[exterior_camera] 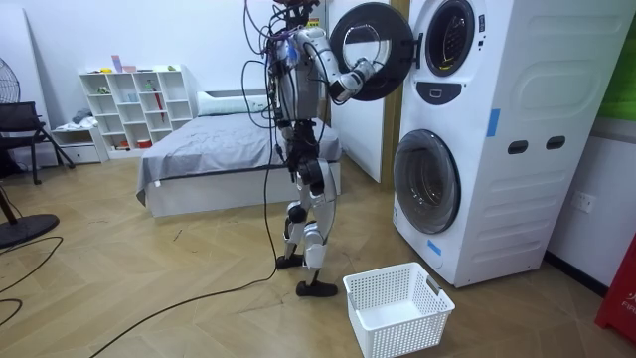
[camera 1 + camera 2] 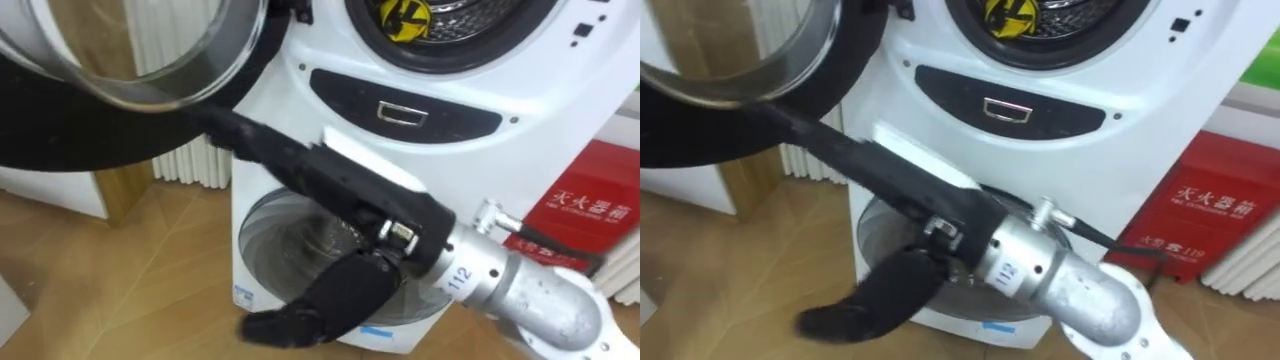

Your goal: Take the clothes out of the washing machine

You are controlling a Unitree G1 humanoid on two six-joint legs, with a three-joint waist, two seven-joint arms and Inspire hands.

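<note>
- The fingers (image 2: 262, 147) of the right hand (image 2: 345, 190) are straight and pressed together, holding nothing. They run toward the upper left of the frame, tips against the dark lower rim of the open door (image 2: 90, 135). The thumb (image 2: 330, 292) hangs apart at lower centre.
- The clothes: a yellow garment (image 2: 405, 14) lies in the upper drum at top centre, well apart from the hand.
- Step in hand, as I judge it — pushing the door clear; picking is not yet begun.
- The next move calls for lifting the hand off the rim, steering it right and up into the drum opening, then curling round the cloth.
- In the room view a white basket (image 1: 402, 336) sits on the floor at lower right, before the stacked washing machines (image 1: 497, 149).
</note>
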